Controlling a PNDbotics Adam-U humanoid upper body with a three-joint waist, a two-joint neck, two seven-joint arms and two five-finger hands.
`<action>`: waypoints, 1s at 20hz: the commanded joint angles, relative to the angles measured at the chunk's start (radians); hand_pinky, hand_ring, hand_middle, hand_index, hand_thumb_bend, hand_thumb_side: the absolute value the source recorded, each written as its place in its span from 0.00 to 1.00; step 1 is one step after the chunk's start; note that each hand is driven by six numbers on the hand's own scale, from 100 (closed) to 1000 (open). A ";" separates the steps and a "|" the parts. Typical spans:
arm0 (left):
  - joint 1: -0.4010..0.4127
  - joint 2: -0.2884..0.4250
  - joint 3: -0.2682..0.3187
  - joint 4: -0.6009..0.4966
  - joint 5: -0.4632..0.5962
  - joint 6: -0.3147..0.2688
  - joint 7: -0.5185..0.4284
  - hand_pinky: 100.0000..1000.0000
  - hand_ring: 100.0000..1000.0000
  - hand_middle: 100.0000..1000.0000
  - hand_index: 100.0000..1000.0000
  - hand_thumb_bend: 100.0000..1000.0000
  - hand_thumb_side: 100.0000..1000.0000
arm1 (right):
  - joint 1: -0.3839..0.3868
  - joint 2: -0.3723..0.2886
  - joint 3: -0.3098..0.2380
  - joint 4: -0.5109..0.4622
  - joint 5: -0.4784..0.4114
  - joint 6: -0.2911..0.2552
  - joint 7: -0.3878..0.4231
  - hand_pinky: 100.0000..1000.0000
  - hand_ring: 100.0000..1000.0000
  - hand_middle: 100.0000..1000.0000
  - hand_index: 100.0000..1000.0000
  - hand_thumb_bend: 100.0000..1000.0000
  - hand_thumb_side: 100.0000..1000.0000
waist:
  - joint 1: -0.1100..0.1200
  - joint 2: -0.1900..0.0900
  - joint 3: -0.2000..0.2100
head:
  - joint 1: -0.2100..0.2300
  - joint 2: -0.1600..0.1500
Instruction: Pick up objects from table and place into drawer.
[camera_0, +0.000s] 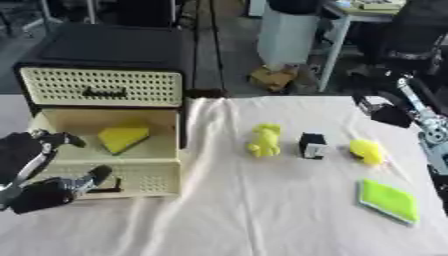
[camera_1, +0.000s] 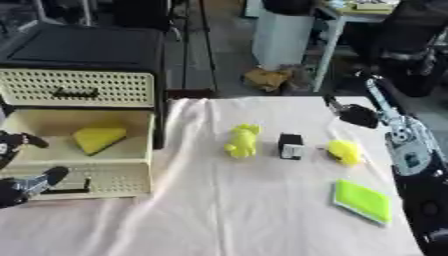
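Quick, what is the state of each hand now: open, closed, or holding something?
Left hand: open, holding nothing, beside the pulled-out cream drawer.
Right hand: open, holding nothing; it hangs above the white tablecloth.

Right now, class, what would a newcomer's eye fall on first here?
The bright yellow things stand out: a row of toy, black box and yellow lump on the white cloth, with a green pad nearer. At left, the open drawer already holds a yellow wedge.

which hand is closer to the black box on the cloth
Right. The right hand hovers just beyond the yellow lump, toward the table's far right. The left hand is far off at the open drawer on the left.
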 joint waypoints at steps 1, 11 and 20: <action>0.000 0.034 0.045 -0.057 0.094 0.033 0.023 0.00 0.00 0.00 0.70 0.51 1.00 | -0.040 -0.030 0.010 0.036 0.019 -0.008 0.021 0.81 0.94 0.82 0.88 0.28 0.46 | 0.007 -0.012 0.005 | -0.008 0.002; 0.025 0.032 0.100 -0.065 0.196 0.073 0.042 0.00 0.00 0.00 0.69 0.50 1.00 | -0.169 0.063 0.057 0.184 0.134 -0.030 0.124 0.82 0.96 0.89 0.90 0.28 0.48 | 0.020 -0.020 0.035 | -0.031 0.008; 0.035 0.014 0.107 -0.062 0.194 0.067 0.024 0.00 0.00 0.00 0.69 0.49 1.00 | -0.226 0.142 0.059 0.295 0.259 0.003 0.148 0.89 1.00 0.95 0.91 0.31 0.49 | 0.031 -0.026 0.046 | -0.046 0.009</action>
